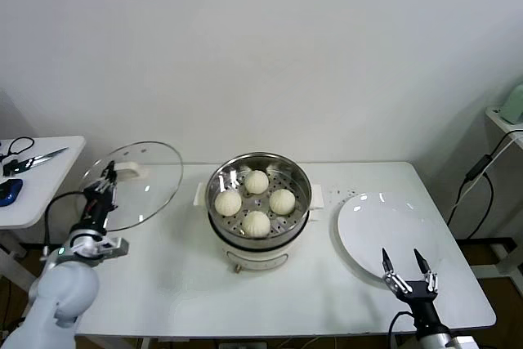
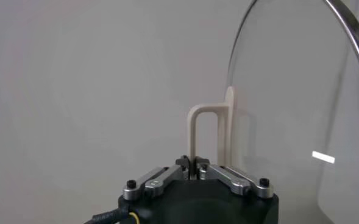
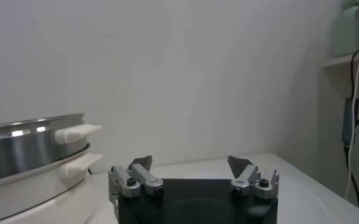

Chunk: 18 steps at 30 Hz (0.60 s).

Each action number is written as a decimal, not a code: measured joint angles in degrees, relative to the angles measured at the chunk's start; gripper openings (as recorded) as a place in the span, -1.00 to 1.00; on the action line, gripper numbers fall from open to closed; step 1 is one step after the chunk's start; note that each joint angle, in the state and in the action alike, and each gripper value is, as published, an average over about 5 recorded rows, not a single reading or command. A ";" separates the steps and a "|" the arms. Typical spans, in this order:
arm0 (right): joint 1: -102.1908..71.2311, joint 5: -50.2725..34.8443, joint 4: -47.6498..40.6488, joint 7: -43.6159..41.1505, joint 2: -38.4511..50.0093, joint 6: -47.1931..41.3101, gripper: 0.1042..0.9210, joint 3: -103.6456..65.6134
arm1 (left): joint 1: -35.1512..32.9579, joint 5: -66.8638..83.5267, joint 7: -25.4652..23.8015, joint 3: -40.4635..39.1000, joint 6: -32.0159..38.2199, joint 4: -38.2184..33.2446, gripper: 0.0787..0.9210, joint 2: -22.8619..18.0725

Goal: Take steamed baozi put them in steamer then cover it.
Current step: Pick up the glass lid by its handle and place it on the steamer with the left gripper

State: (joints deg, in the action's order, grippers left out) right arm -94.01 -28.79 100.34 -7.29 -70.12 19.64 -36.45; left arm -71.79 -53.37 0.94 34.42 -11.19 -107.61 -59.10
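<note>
Several off-white steamed baozi (image 1: 257,181) lie on the perforated tray inside the steel steamer (image 1: 263,243) at the table's middle. The cover (image 1: 151,181), a clear glass lid with a metal rim, hangs tilted in the air to the left of the steamer. My left gripper (image 1: 106,179) is shut on its white handle (image 1: 127,169). In the left wrist view the handle (image 2: 206,131) runs down between the closed jaws of my left gripper (image 2: 192,163), with the glass (image 2: 301,109) beside it. My right gripper (image 1: 406,264) stands open and empty at the front right, by the plate; the steamer (image 3: 27,146) shows beside it in the right wrist view.
A flat white plate (image 1: 384,226) lies right of the steamer. A side table (image 1: 49,194) at the left carries scissors (image 1: 37,159) and a blue object (image 1: 6,191). A shelf with a green item (image 1: 513,104) and a black cable stands at the far right.
</note>
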 measured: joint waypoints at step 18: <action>2.01 2.25 -2.99 1.09 1.12 0.50 0.76 1.78 | 10.26 -15.70 -14.65 -24.11 -18.42 -10.08 -0.84 -10.36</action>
State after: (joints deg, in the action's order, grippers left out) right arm -92.00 -26.54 97.34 -6.21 -69.00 20.14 -34.67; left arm -61.53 -69.07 -13.72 10.31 -29.61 -117.70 -69.46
